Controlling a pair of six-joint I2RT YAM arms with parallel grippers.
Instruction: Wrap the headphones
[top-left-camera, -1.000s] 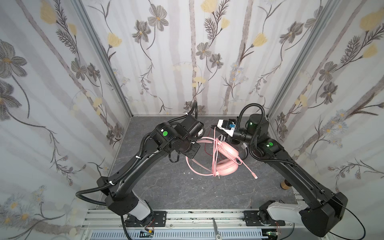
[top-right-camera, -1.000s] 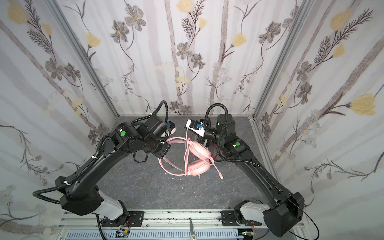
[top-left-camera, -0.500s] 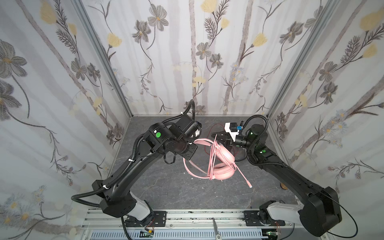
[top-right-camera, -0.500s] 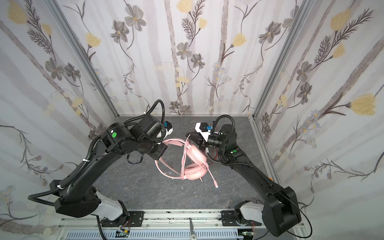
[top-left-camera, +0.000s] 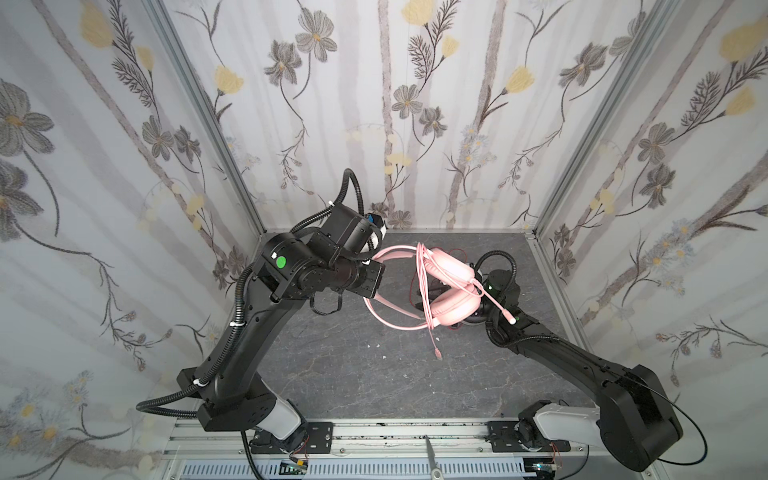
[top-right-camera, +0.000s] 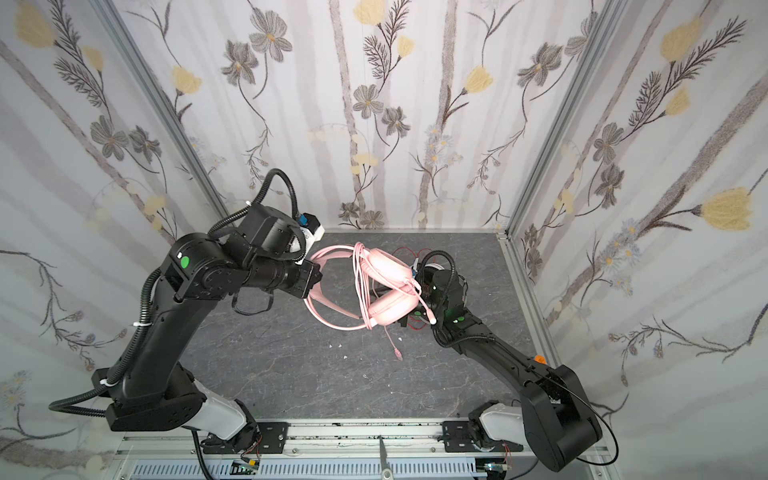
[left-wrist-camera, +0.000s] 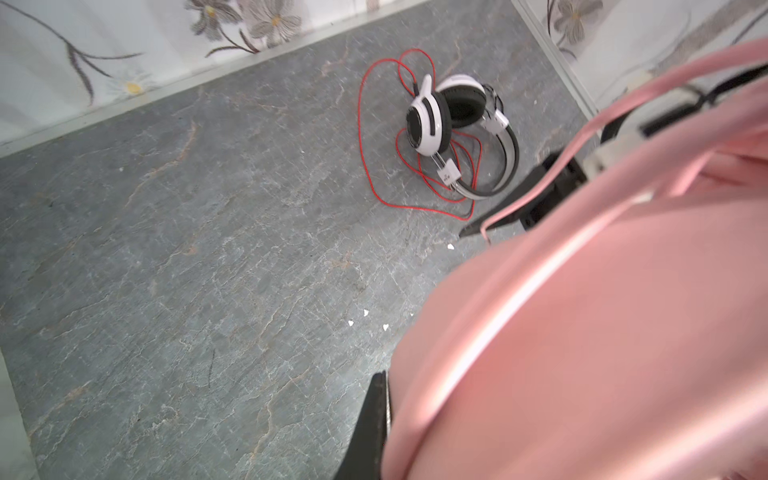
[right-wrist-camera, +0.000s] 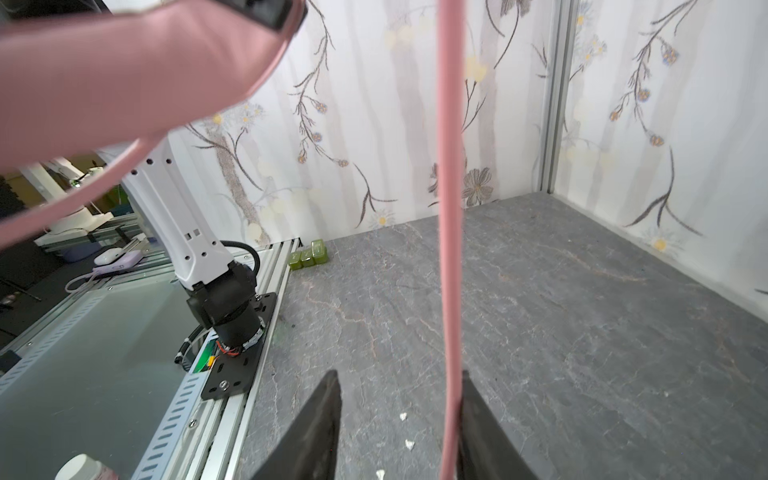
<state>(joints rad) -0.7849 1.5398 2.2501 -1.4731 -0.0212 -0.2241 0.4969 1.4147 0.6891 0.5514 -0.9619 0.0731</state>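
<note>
Roughly halfway, I judge: the pink headset (top-left-camera: 451, 286) hangs above the white-and-black headset (left-wrist-camera: 449, 120), with the left gripper (top-left-camera: 371, 277) clamped on its headband. Its pink cord (top-left-camera: 422, 282) is looped round several times and the plug (top-left-camera: 437, 353) dangles. The right gripper (right-wrist-camera: 399, 382) has its fingers apart, the cord brushing one. The red cord (left-wrist-camera: 360, 133) sprawls unwound around the white-and-black headset.

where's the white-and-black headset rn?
Left wrist view: white-and-black headset lies on the table's right half, toward the back. Top views mostly hide it behind the raised pink headset.
</note>
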